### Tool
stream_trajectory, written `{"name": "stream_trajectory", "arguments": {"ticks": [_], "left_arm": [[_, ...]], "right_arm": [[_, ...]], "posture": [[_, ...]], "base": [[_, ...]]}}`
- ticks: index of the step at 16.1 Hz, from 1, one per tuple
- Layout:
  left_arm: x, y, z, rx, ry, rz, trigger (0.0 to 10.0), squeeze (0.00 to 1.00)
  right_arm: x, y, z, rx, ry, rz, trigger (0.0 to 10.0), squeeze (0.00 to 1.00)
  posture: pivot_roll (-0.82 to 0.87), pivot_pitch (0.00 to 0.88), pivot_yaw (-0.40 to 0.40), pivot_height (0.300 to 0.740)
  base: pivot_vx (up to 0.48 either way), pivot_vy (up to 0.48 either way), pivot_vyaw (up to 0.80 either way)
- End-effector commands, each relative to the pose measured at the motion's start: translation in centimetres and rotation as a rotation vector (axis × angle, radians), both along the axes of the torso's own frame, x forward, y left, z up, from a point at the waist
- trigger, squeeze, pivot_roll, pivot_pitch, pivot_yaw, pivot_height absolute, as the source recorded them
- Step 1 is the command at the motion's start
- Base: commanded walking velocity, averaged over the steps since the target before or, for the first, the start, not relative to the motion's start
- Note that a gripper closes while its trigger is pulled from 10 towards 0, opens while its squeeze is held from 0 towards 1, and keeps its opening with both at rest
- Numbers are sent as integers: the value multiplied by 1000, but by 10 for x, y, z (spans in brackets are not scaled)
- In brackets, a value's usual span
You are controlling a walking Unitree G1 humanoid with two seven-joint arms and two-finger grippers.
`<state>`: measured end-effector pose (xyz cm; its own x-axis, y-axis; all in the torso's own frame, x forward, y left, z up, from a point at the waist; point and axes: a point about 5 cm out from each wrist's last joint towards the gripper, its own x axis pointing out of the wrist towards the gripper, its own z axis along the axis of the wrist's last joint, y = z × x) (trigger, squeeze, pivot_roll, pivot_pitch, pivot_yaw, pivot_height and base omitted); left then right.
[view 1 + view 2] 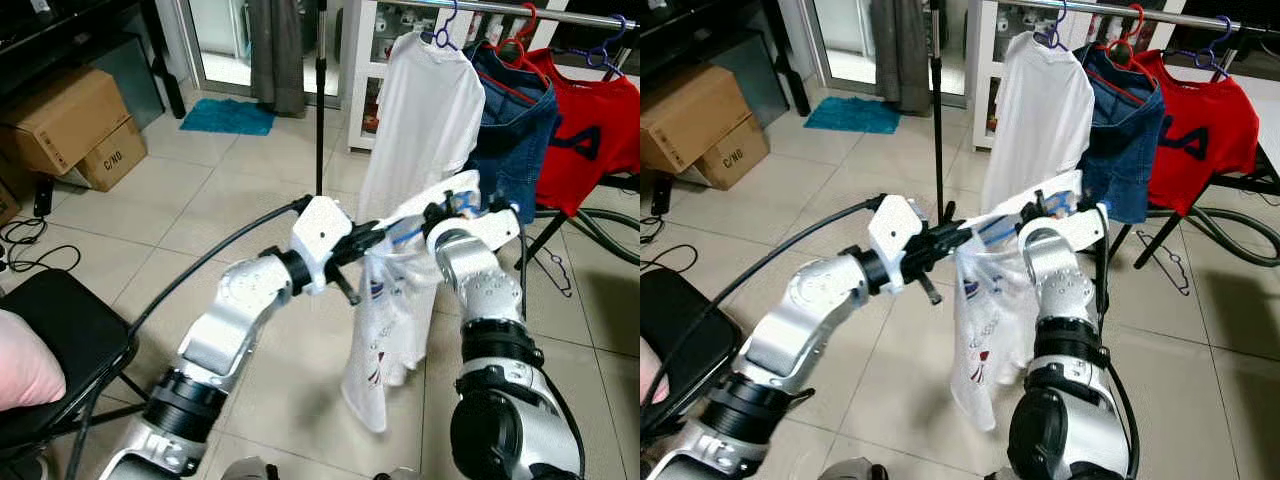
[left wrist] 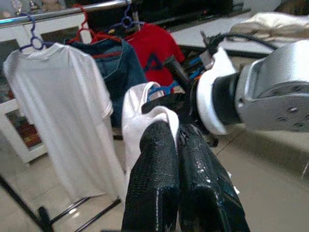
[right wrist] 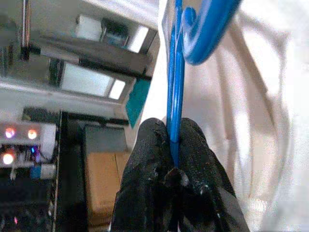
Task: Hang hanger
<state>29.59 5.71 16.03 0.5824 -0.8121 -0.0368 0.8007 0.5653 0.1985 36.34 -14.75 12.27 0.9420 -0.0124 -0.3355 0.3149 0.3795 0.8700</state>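
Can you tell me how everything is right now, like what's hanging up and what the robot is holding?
blue hanger: off the rail, pinched in the right gripper
white shirt: draped on the blue hanger, dangling
left gripper: shut, at the white shirt
white T-shirt: hung on rail
jeans: hung
red shirt: hung

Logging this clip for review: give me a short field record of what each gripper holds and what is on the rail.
right gripper: shut on blue hanger
left gripper: shut on white printed shirt
shirt state: drapes from the hanger, held below the rail
clothes rail: white T-shirt, denim garment, red shirt
hanger on rail: not yet
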Motion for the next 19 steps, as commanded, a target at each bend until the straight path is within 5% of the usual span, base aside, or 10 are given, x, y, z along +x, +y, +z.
{"name": "stream_trajectory", "arguments": {"ticks": [1,2,3,4,5,6,11,15,18,19], "left_arm": [[3,3,4,17,-23,35,3765,0],[3,4,3,32,-23,51,4314,0],[6,6,-2,67,-1,87,10000,0],[6,8,-4,65,27,92,10000,0],[6,8,-5,39,67,86,10000,141],[5,6,-5,12,104,70,10000,1000],[-12,-11,-6,-7,176,-61,10000,1000],[-20,-2,-1,14,156,-106,10000,1000],[-13,34,21,-27,92,-45,10000,969],[-13,48,28,-50,96,-32,10000,459]], "right_arm": [[1,4,10,-58,-52,56,10000,0],[0,6,11,-80,-63,77,10000,0],[-2,6,14,-97,-88,102,10000,0],[-2,6,15,-96,-100,109,10000,0],[-3,5,18,-91,-115,114,10000,0],[-3,4,20,-87,-128,118,10000,0],[-3,7,26,-79,-160,138,10000,0],[-1,1,28,-134,-181,148,10000,0],[-1,-10,39,-415,-278,247,10000,0],[-2,-13,44,-539,-320,291,10000,0]], "posture": [[14,0,-21,740],[14,0,-21,740],[16,0,-21,740],[16,0,-20,740],[16,0,-19,740],[15,0,-18,740],[18,0,-14,740],[26,0,-16,740],[27,0,-16,740],[23,0,-11,740]], "base": [[0,0,0],[0,0,0],[0,0,0],[0,0,0],[0,0,0],[0,0,0],[0,0,0],[0,0,0],[0,0,0],[0,0,0]]}}
